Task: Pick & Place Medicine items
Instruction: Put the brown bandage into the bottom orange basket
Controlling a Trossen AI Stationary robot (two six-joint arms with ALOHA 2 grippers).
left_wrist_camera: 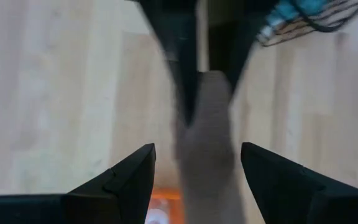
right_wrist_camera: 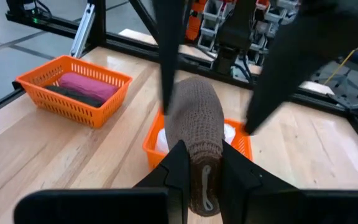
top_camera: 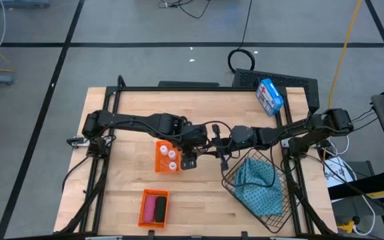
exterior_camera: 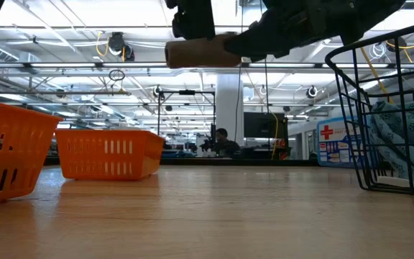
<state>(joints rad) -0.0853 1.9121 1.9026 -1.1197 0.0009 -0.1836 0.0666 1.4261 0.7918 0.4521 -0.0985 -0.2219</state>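
One brown knit-textured cylinder [right_wrist_camera: 196, 124] pinched by right gripper [right_wrist_camera: 199, 163]; left gripper [left_wrist_camera: 194, 165] spread.

1. Mid-table is crowded: the left gripper [top_camera: 191, 159] and right gripper [top_camera: 213, 141] meet above the boards, a brown cylinder [exterior_camera: 201, 52] between them, blocking any pass there.
2. Directly beneath sits the orange basket of vials [top_camera: 166, 157], touching no other bin.
3. The second orange basket [top_camera: 154, 207] takes the near edge toward the left.
4. The wire basket [top_camera: 276, 215] with blue cloth fills the near right corner.
5. The blue-and-white box [top_camera: 269, 96] stands at the far right.
6. Bare wood [top_camera: 199, 210] lies open between the near orange basket and the wire basket, and along the far left.
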